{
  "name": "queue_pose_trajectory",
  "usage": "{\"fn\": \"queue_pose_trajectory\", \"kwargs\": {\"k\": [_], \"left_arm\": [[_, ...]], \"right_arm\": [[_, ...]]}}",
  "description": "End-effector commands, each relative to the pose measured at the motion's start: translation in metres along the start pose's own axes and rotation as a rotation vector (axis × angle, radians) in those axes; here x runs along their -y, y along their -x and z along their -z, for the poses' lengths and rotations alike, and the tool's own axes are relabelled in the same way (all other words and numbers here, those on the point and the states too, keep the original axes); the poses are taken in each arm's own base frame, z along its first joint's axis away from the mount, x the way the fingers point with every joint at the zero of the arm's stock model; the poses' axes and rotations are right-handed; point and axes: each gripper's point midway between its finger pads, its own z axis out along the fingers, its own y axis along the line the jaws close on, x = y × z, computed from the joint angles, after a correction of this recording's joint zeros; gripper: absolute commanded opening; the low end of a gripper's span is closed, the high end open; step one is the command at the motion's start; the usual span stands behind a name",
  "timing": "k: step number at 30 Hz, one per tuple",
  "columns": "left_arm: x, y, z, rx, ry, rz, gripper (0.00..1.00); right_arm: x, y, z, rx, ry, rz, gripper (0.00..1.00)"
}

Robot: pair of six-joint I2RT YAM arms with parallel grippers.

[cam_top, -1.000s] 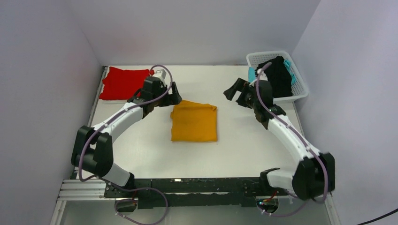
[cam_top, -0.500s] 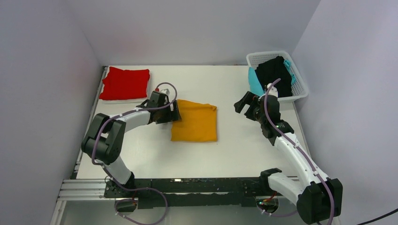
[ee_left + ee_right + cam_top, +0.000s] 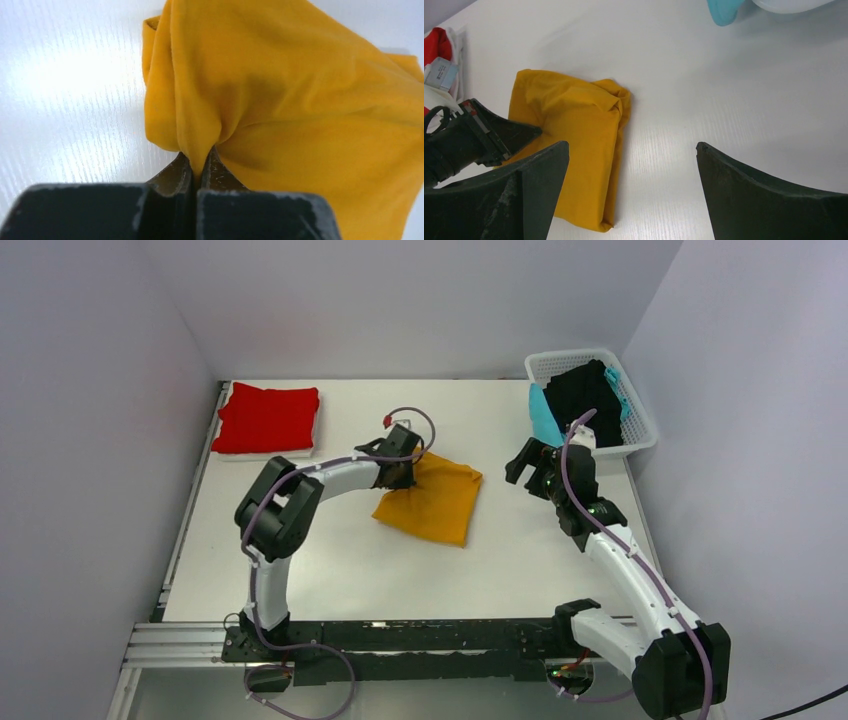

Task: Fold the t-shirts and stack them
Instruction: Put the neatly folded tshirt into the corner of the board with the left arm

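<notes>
Your L pincer (image 3: 200, 161) is clenched on a bunched fold at the edge of the mustard-orange t-shirt (image 3: 437, 505) — cloth pinched tight betw. both jaws. The rest of the shirt spreads ahead of it on the tabletop (image 3: 330, 560), folded but lying skewed. Your R pincer (image 3: 632, 146) is released, jaws wide, nothing in it, over bare tabletop; the mustard shirt lies ahead and to its left, apart from it. Well off from the L pincer, at the far-left corner, the red t-shirt (image 3: 265, 418) lies folded flat. Near the R pincer, ahead-right — the white basket (image 3: 641, 432) w/ the black t-shirt (image 3: 590, 400) inside and the teal t-shirt (image 3: 543, 417) hanging over its rim.
</notes>
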Motion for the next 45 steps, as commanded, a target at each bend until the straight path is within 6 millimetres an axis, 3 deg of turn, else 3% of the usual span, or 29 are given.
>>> {"fn": "queue_pose_trajectory", "kwargs": {"k": [1,7,11,15,18,24,30,34,38,45], "left_arm": [[-0.054,-0.013,0.002,-0.06,0.345,-0.08,0.0],[-0.074,0.084,0.042,0.158,0.537,-0.243,0.0],[-0.088,0.145,0.053,0.295,0.545,-0.348,0.0],[-0.12,0.201,0.068,0.373,0.542,-0.393,0.0],[-0.134,0.235,0.083,0.438,0.551,-0.518,0.0],[-0.155,0.288,0.131,0.506,0.534,-0.508,0.0],[-0.169,0.323,0.179,0.572,0.548,-0.484,0.0],[-0.173,0.334,0.195,0.592,0.532,-0.467,0.0],[-0.182,0.334,0.195,0.586,0.524,-0.448,0.0],[-0.216,0.325,0.168,0.504,0.509,-0.401,0.0]], "right_arm": [[0.012,0.011,0.001,0.059,-0.05,0.032,1.0],[0.018,0.012,0.0,0.076,-0.075,0.048,1.0],[0.023,0.014,0.0,0.098,-0.094,0.054,1.0],[0.027,0.015,-0.001,0.106,-0.114,0.061,1.0],[0.028,0.016,-0.003,0.105,-0.122,0.066,1.0],[0.036,0.012,-0.009,0.085,-0.165,0.071,1.0],[0.038,0.011,-0.011,0.078,-0.178,0.073,1.0],[0.04,0.011,-0.01,0.082,-0.187,0.071,1.0],[0.04,0.01,-0.011,0.078,-0.191,0.072,1.0],[0.042,0.006,-0.013,0.056,-0.202,0.073,1.0]]}}
